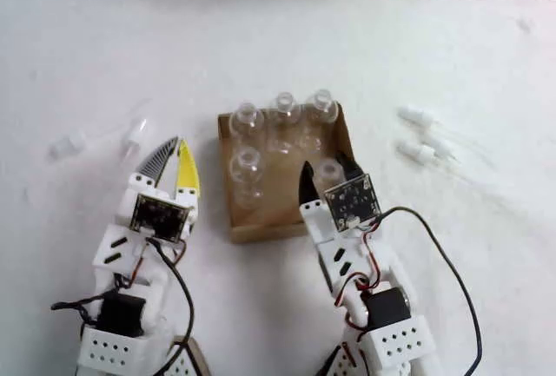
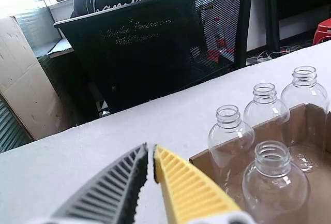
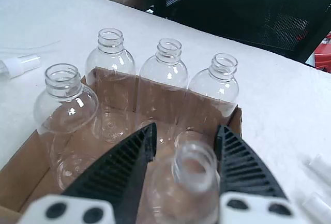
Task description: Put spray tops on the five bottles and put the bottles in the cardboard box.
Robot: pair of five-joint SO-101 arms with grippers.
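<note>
Five clear, topless bottles stand upright in the cardboard box (image 1: 265,234): three along the far wall (image 1: 284,108), one near left (image 1: 247,168), one near right (image 1: 328,173). My right gripper (image 1: 323,161) (image 3: 186,127) is open, its black fingers on either side of the near-right bottle (image 3: 194,164); whether they touch it is unclear. My left gripper (image 1: 179,143) (image 2: 150,149), grey and yellow, is shut on nothing, just left of the box (image 2: 207,157). White spray tops lie on the table: two to the left (image 1: 135,133) and three to the right (image 1: 417,116).
The table wears a white cloth (image 1: 278,37). A spray top (image 3: 20,64) lies beyond the box's left side and others (image 3: 318,164) off its right side. A black chair (image 2: 155,43) stands past the table's far edge.
</note>
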